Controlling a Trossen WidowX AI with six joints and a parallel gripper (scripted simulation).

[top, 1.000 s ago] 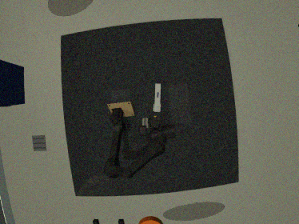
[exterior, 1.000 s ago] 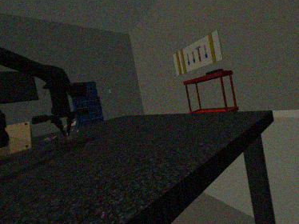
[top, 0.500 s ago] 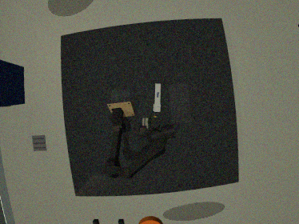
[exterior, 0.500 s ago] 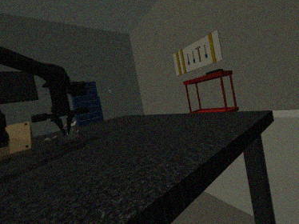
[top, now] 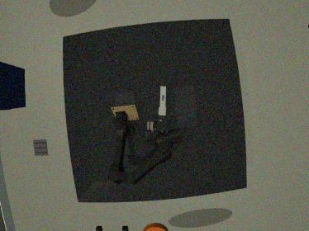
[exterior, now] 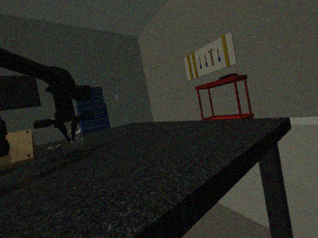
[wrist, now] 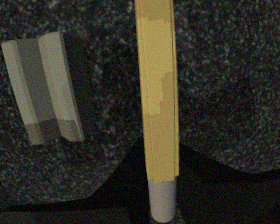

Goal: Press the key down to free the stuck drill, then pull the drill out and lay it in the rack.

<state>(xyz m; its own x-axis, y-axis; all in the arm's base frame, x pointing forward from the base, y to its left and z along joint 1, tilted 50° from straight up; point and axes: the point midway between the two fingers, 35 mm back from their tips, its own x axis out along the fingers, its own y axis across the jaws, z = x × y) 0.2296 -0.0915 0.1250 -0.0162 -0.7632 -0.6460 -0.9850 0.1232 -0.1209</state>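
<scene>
My gripper (exterior: pixel 71 139) (wrist: pixel 152 142) is shut on the drill, seen as a long yellow bar (wrist: pixel 160 75) with a grey round end, in the wrist view. The dark fingers close around its lower part, above the table. What looks like the rack, a pale V-shaped cradle (wrist: pixel 52 75) (top: pixel 150 125), sits empty on the dark table, just left of the drill in the wrist view. The two are apart. A light wooden board (top: pixel 131 112) (exterior: pixel 21 145) with corner screws stands left of the gripper, partly hidden by black parts. I cannot make out the key.
A long white bar-shaped thing (top: pixel 162 103) is beyond the gripper in the top view. The dark table (top: pixel 198 58) (exterior: pixel 191 153) has its edge at the right in the exterior view. A red cart (exterior: pixel 221 82) and a blue cabinet (exterior: pixel 95 121) stand behind.
</scene>
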